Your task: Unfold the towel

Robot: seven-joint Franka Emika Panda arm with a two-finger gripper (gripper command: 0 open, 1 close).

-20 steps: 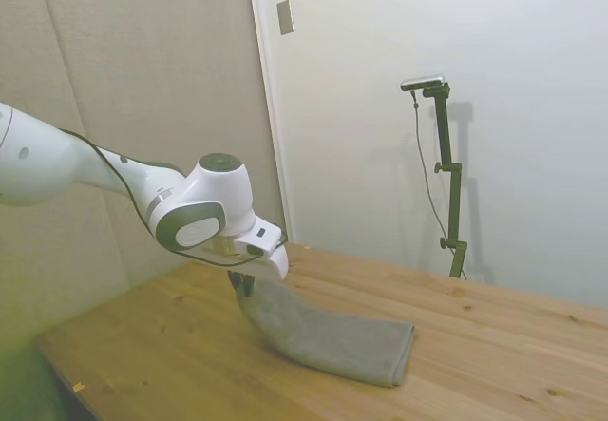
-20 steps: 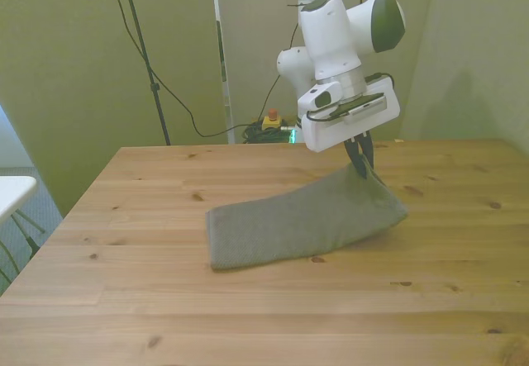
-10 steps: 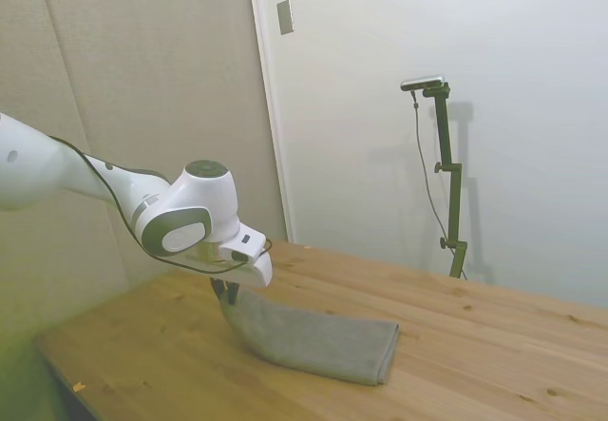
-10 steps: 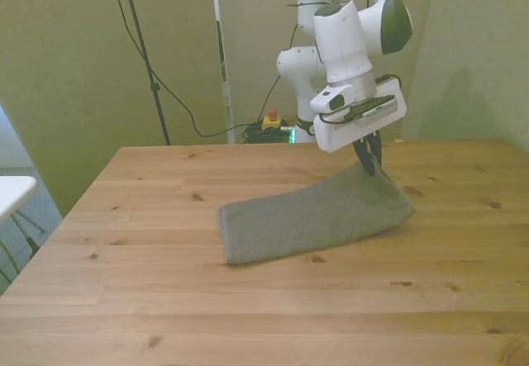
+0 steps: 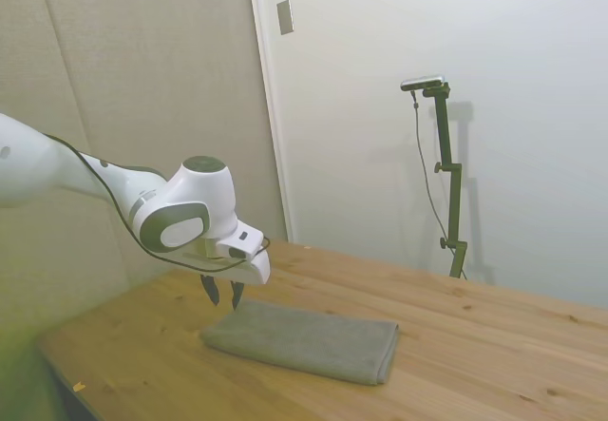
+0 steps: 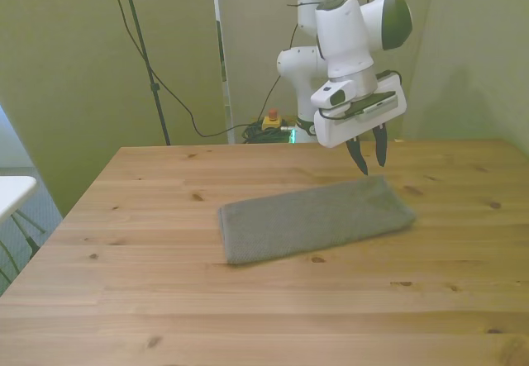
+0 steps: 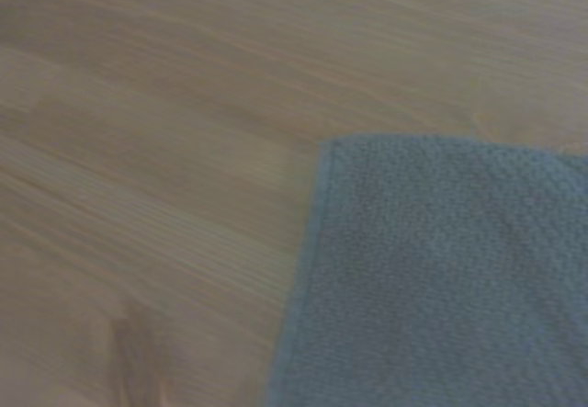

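Observation:
The grey-green towel (image 6: pixel 316 217) lies flat on the wooden table (image 6: pixel 132 300) as a long strip, slanting up toward the front view's right. In the side view the towel (image 5: pixel 304 338) stretches from under the gripper toward the right. My gripper (image 6: pixel 372 164) hangs open just above the towel's end at the front view's right, holding nothing. Its dark fingers (image 5: pixel 223 296) point down, a short gap above the cloth. The wrist view shows a corner of the towel (image 7: pixel 441 278) against bare wood.
Cables, a small yellow box with a red button (image 6: pixel 270 121) and a green-lit device sit by my base behind the table. A thin dark stand (image 6: pixel 142 52) rises at the front view's left, off the table.
The gripper has opened and let go of the towel's end. That end has dropped, so the towel now lies flat. The gripper has stayed just above it.

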